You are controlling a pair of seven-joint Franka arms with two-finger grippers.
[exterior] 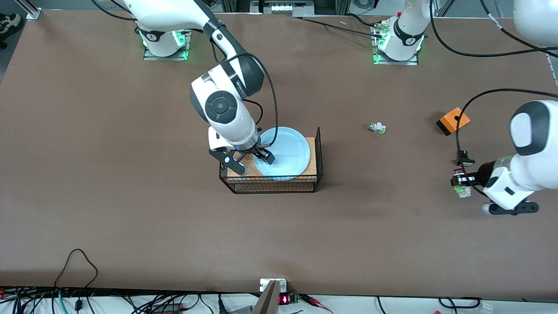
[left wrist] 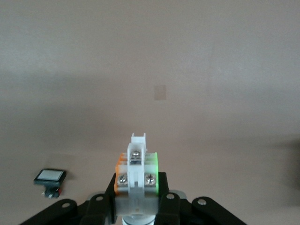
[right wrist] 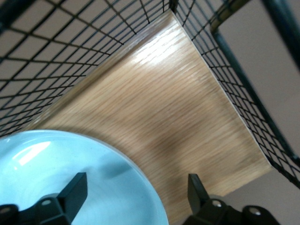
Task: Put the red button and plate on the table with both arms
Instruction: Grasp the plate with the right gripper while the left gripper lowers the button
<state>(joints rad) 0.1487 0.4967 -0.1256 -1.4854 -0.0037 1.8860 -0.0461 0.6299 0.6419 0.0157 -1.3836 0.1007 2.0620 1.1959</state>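
The pale blue plate [exterior: 288, 148] [right wrist: 47, 164] lies on the wood top of the wire rack [exterior: 272, 185]. My right gripper [exterior: 253, 162] [right wrist: 137, 185] is open and straddles the plate's rim, with one finger over the plate's inside and the other over the wood. The red button [exterior: 462, 189] [left wrist: 137, 164] is held sideways in my left gripper [exterior: 461, 179] [left wrist: 137, 197], which is shut on its whitish body. That gripper hangs well above the brown table [exterior: 130, 174] at the left arm's end.
A black white-capped button [exterior: 465, 159] [left wrist: 49, 176] lies on the table close beside the left gripper. An orange box [exterior: 453, 121] and a green-capped switch [exterior: 377, 127] lie farther from the front camera. The rack's black wire wall [right wrist: 243, 84] rises beside the right gripper.
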